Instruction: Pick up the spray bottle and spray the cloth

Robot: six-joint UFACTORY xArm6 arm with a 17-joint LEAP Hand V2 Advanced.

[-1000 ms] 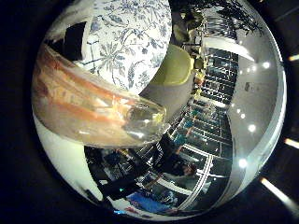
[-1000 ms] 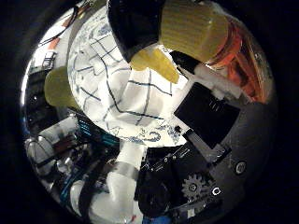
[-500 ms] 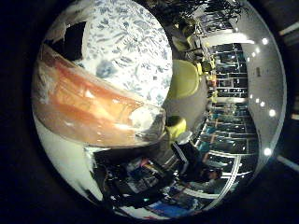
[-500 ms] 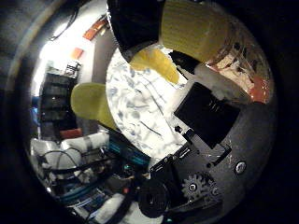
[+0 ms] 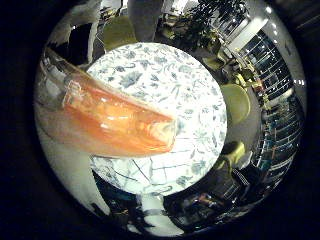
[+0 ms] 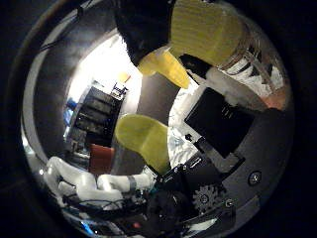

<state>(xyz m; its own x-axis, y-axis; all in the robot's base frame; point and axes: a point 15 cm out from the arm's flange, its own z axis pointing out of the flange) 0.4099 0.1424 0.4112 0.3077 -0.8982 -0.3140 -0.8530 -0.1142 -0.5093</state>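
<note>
Right against the palm, the translucent orange plastic spray bottle (image 5: 107, 122) fills much of the little-finger-side view, lifted clear above the round bench with its white, blue-flowered cloth (image 5: 170, 90); from the thumb side its ribbed yellow spray head (image 6: 205, 29) and yellow trigger (image 6: 163, 67) show just beside the black and white fingers (image 6: 218, 121) of the robot hand (image 6: 225, 148), which look curled round the bottle's neck. Yellow-green chairs (image 5: 235, 102) ring the bench. The risk, I'd say: the smooth bottle twisting in the grasp when the trigger is squeezed, sending the mist wide of the cloth.
</note>
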